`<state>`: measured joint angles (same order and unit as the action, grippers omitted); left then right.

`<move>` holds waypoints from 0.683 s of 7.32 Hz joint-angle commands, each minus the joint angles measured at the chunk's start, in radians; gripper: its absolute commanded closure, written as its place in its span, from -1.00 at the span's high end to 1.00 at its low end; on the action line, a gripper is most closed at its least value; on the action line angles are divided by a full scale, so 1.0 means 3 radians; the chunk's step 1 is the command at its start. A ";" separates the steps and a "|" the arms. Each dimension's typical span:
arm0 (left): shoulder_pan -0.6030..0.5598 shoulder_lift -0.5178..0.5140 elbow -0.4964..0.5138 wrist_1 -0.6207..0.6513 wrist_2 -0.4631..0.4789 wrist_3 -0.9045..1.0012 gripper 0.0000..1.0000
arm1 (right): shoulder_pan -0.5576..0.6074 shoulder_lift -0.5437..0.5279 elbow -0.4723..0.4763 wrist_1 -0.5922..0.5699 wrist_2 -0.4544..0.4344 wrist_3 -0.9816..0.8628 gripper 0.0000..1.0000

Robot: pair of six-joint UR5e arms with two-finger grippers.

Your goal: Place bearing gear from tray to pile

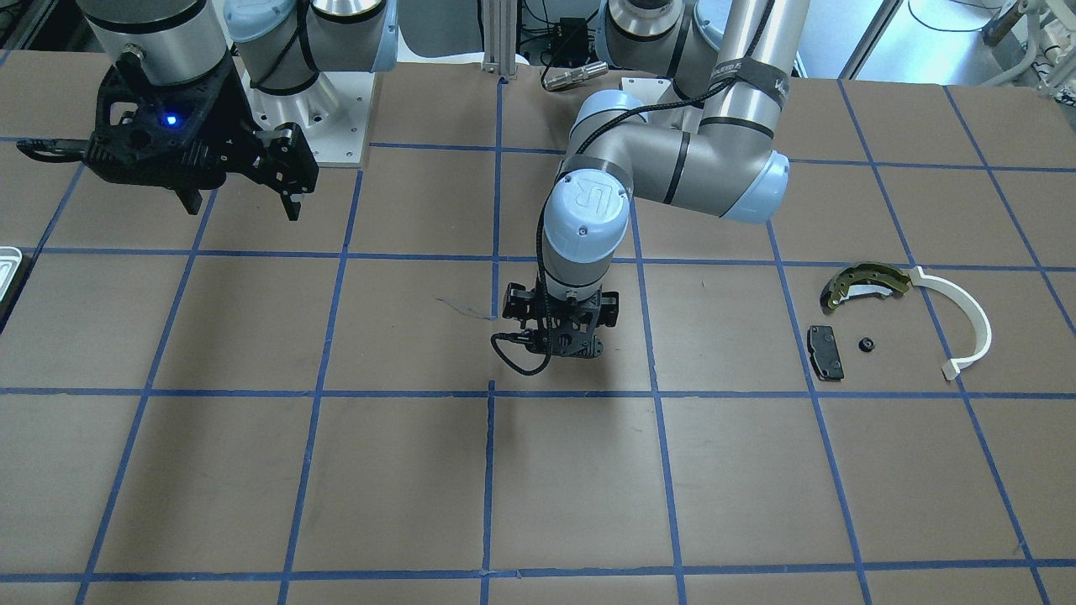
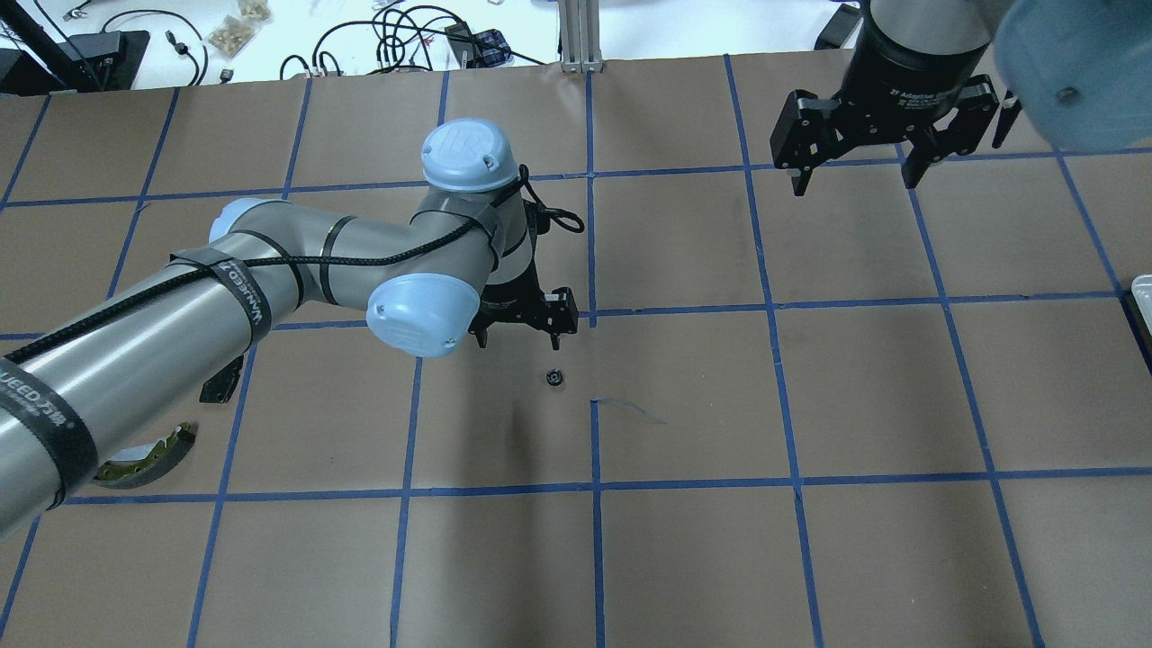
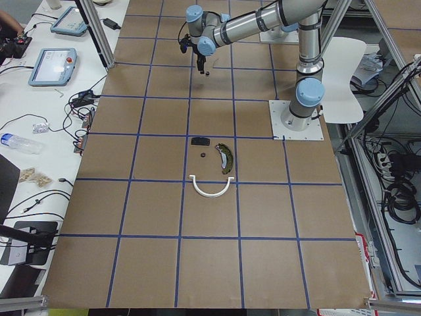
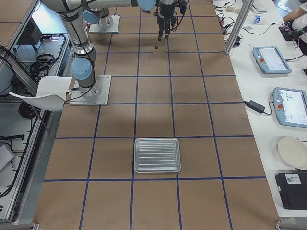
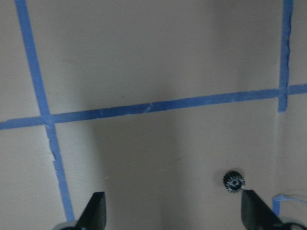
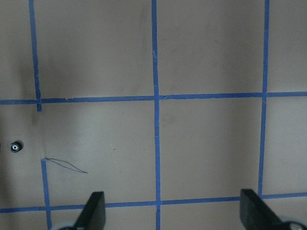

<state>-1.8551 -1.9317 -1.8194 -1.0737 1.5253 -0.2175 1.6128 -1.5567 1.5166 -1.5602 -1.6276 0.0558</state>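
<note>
A small black bearing gear [image 2: 554, 376] lies alone on the brown table near its middle. My left gripper [image 2: 517, 337] hangs open and empty just above and beside it. In the left wrist view the gear [image 5: 233, 181] sits near the right fingertip [image 5: 253, 207]. A second small gear [image 1: 864, 344] lies in the pile, between the black brake pad [image 1: 825, 351], the olive-gold brake shoe [image 1: 866, 281] and the white arc strip [image 1: 962, 323]. The silvery tray [image 4: 157, 154] holds nothing. My right gripper [image 2: 853, 180] is open and empty, raised above the table.
The tray's corner shows at the picture's edge. The left arm's elbow [image 2: 414, 315] covers part of the pile in the overhead view. Blue tape lines grid the table. A thin pen mark [image 2: 630, 409] is right of the gear.
</note>
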 commanded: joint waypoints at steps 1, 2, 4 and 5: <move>-0.0054 -0.0085 -0.0071 0.0214 -0.0098 -0.0296 1.00 | -0.0017 -0.0001 -0.0009 -0.0020 0.0015 0.0008 1.00; -0.0080 -0.0146 -0.0076 0.0214 -0.0089 -0.0303 1.00 | -0.0068 0.0004 -0.0029 -0.0025 0.0162 -0.0007 1.00; -0.0131 -0.0233 -0.0076 0.0270 -0.0084 -0.0318 1.00 | -0.0084 -0.0036 -0.0004 0.0001 0.0128 -0.0017 1.00; -0.0167 -0.0269 -0.0066 0.0276 -0.0084 -0.0455 0.83 | -0.0089 -0.0052 -0.0004 0.0016 0.0123 -0.0037 1.00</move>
<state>-1.8926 -1.9982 -1.8414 -0.9953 1.4998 -0.3214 1.5885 -1.5652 1.5144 -1.5597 -1.5889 0.0503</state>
